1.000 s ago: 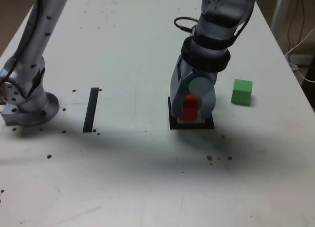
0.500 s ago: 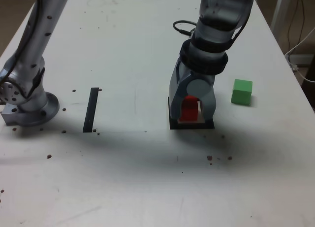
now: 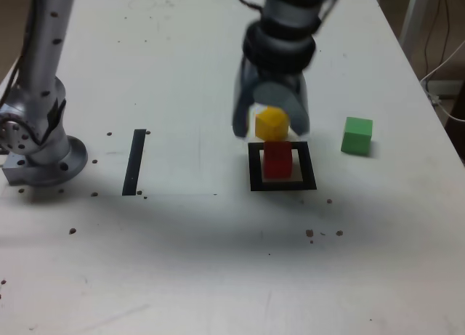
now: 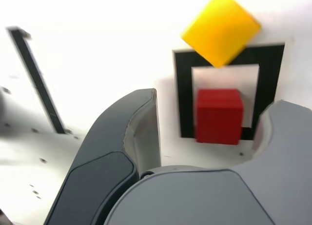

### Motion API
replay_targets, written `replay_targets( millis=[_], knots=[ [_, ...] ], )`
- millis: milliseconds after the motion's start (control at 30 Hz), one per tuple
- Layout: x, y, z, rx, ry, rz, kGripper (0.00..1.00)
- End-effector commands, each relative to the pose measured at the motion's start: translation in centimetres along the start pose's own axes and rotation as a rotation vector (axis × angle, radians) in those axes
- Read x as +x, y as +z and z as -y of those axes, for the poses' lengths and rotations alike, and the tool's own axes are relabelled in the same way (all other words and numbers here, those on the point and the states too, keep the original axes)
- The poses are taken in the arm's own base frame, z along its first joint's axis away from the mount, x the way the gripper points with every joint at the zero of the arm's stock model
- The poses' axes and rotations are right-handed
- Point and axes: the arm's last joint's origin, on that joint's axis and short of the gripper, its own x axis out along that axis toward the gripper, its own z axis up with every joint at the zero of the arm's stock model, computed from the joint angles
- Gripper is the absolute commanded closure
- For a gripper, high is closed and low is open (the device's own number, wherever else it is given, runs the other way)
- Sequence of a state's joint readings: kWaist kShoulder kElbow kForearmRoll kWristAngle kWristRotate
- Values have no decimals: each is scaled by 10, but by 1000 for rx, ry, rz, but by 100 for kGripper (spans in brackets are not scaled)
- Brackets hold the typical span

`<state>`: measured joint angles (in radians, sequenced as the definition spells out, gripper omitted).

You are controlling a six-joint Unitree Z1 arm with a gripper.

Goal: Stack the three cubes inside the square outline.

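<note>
Pincer [image 3: 270, 128] hangs above the table, released, its two curved fingers spread well apart with nothing gripped between them. It looks blurred from where I stand. Just under and toward me from it, the red cube [image 3: 277, 160] sits inside the square outline [image 3: 308, 176], with pale cream showing beside it on the exterior view's right. Behind the red one is the yellow cube [image 3: 272, 123], turned cornerwise; a corner of it seems to overlap the outline's far black border, though the pincer partly covers it in the exterior view. Nothing is stacked: the red and yellow stand separately. Farther out, on the exterior view's right, the green cube [image 3: 357, 136] stands alone, well apart from the outline. Across on the exterior view's left lies a thin black strip [image 3: 134, 163], and beyond that, the arm's round grey base [image 3: 54, 164] on the white table [image 3: 182, 255].
</note>
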<state>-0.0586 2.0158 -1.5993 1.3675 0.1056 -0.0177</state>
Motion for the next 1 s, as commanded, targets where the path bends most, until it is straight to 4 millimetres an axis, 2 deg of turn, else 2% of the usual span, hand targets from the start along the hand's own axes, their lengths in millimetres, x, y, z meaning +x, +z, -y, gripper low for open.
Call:
replay_targets(
  millis=[0, 133, 267, 533, 733, 967],
  knots=[
    [1, -7, -8, 1, 13, -9, 0],
    [6, -10, -22, 23, 28, -19, 0],
    [11, -9, -33, 123, 46, -11, 0],
    [12, -2, -43, 348, 92, 32, 0],
    [23, 5, -51, 379, 95, 19, 0],
    [33, 17, -52, 390, 91, 12, 1]
  ],
)
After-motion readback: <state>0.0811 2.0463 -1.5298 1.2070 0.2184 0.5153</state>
